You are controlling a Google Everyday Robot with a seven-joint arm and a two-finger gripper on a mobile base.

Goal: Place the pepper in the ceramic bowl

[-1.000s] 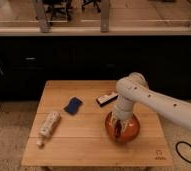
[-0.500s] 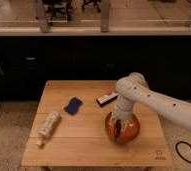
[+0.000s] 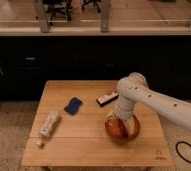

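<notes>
Fingers [image 3: 120,125] hang above the ceramic bowl [image 3: 131,134], their state unclear, near a blue sponge [image 3: 73,105].

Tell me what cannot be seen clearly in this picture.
- Pepper: visible only small in the camera view; the arm covers part of the bowl.
- Gripper: above the bowl, mostly hidden by the wrist.
- Arm: cut off by the right edge.
- Black and white object on the table: too blurred to identify.
</notes>
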